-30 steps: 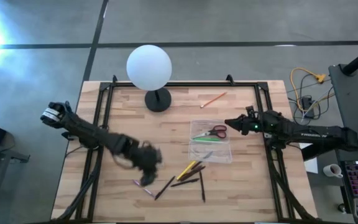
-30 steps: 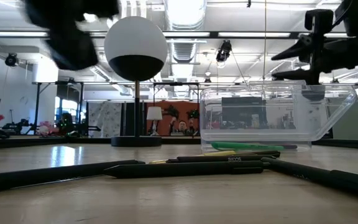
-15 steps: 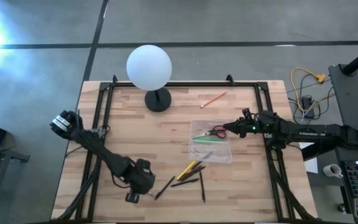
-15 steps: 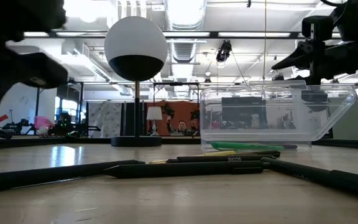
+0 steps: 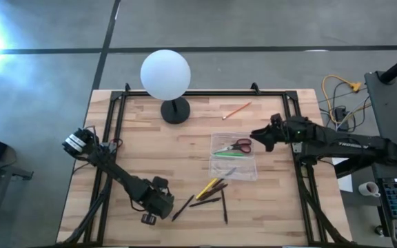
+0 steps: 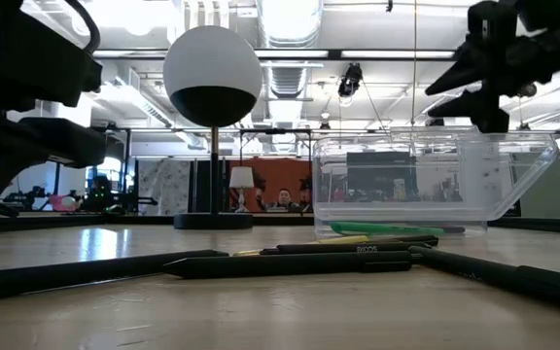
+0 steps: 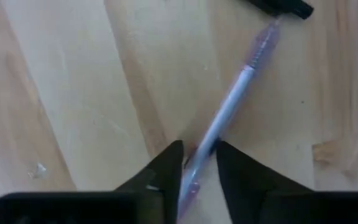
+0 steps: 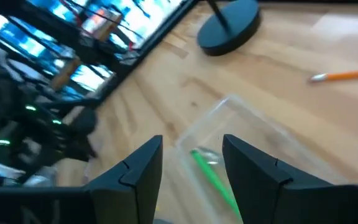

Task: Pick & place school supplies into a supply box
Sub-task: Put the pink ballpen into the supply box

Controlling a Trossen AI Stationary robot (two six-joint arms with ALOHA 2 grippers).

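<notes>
One pink pen (image 7: 229, 109) lies flat on the wood near the table's (image 5: 150, 155) near-left area, and we see the left gripper (image 7: 197, 163) down over it, fingers (image 7: 166, 168) straddling the barrel with a narrow gap, not visibly clamped. In the high view the left gripper (image 5: 156, 204) sits just left of the loose pile: a yellow pencil and several dark pens (image 5: 205, 201) fanned out near the front edge. Supply box (image 5: 234, 157), clear plastic, sits right of centre, farther back than the pile; red-handled scissors (image 5: 240, 145) and green marker (image 5: 225, 153) are already inside it. We see the right gripper (image 5: 259, 136) hovering just beside the box's right end, above the table, fingers (image 8: 135, 171) spread apart with nothing between them. One orange pencil (image 5: 236, 110) lies alone at the far side, well apart from the box. White globe lamp (image 5: 165, 74) stands on its black base at the far edge, left of centre.
</notes>
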